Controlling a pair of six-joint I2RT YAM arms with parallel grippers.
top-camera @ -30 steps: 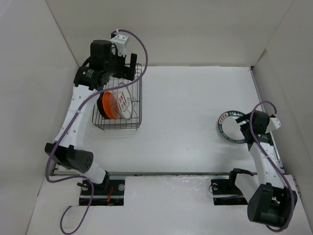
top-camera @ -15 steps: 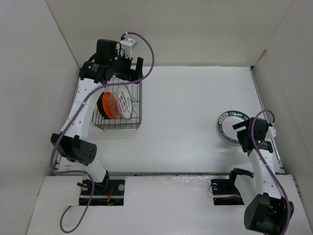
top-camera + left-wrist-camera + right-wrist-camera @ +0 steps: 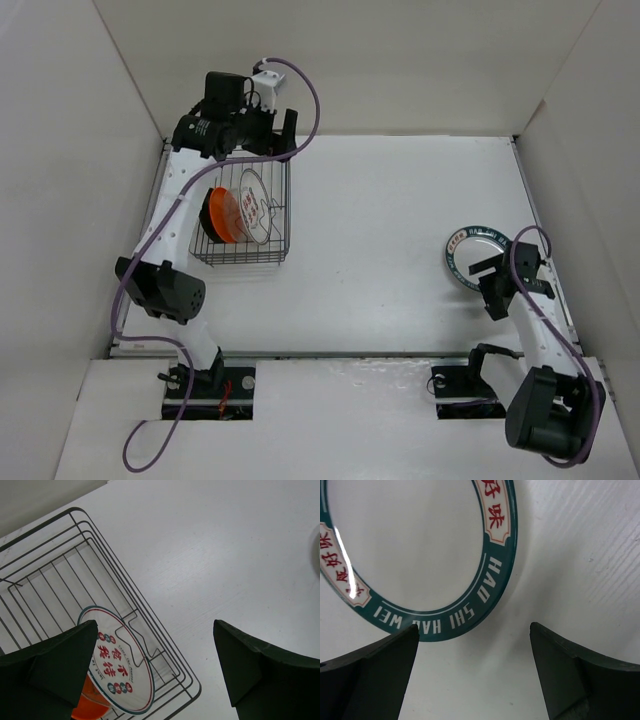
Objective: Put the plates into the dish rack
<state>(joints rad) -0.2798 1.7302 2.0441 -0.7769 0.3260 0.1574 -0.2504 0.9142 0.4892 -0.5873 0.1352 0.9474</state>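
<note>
The right gripper (image 3: 487, 283) sits nearest. Its jaws are spread wide and hold nothing, with bare table (image 3: 380, 220) between the fingers (image 3: 375, 675). Just beyond them the green-rimmed plate (image 3: 410, 545) lies flat, alone on the right side of the table. From above, the gripper covers the near right part of its rim (the lettering reads "HAO SHI HAO WEI").

Well apart, on the left, stands the dish rack (image 3: 240, 258), its long side running away from the arms. Inside, on edge between the divider wires, are one orange plate (image 3: 222, 215) and, just right of it, one white plate with red characters (image 3: 256, 203). A dark curved edge (image 3: 207, 205) shows to the left of the orange plate. I cannot tell what it is.

The left arm's white link crosses the rack's left edge, and a purple cable (image 3: 305, 95) loops above. Farthest, the left gripper (image 3: 154, 625) hangs over the rack's far end, jaws wide and empty.
</note>
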